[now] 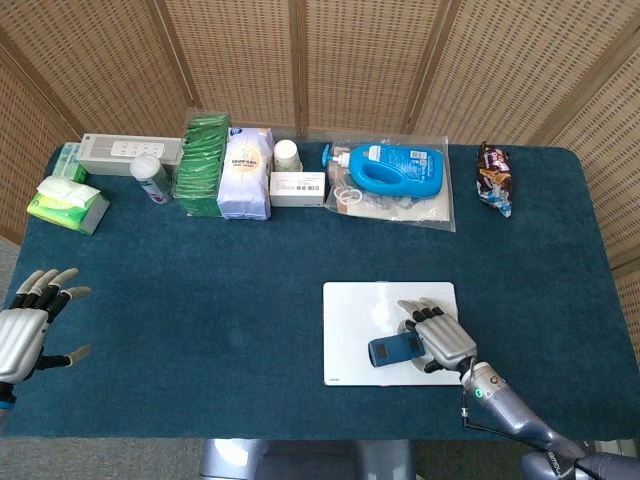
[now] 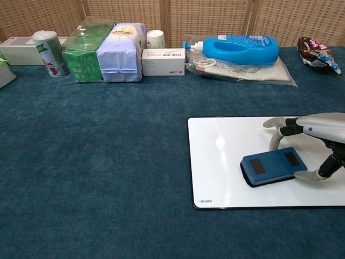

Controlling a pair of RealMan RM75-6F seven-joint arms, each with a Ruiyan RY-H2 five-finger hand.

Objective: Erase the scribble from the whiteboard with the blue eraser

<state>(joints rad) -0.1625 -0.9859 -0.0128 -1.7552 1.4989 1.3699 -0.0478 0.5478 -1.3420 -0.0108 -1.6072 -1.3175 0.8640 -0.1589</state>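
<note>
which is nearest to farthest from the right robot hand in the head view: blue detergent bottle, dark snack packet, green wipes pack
From the right robot hand, which holds the blue eraser on the whiteboard:
1. Blue plastic detergent bottle, at the back, a little left of the hand.
2. Dark snack packet, back right; close to the bottle's distance, though it looks slightly farther.
3. Green wipes pack, far left edge, clearly farthest.

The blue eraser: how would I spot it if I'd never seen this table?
Find the white board lying flat on the near right part of the dark blue table. The eraser is the small blue block on it, held by the robot's right hand; nothing else sits on the board.
</note>
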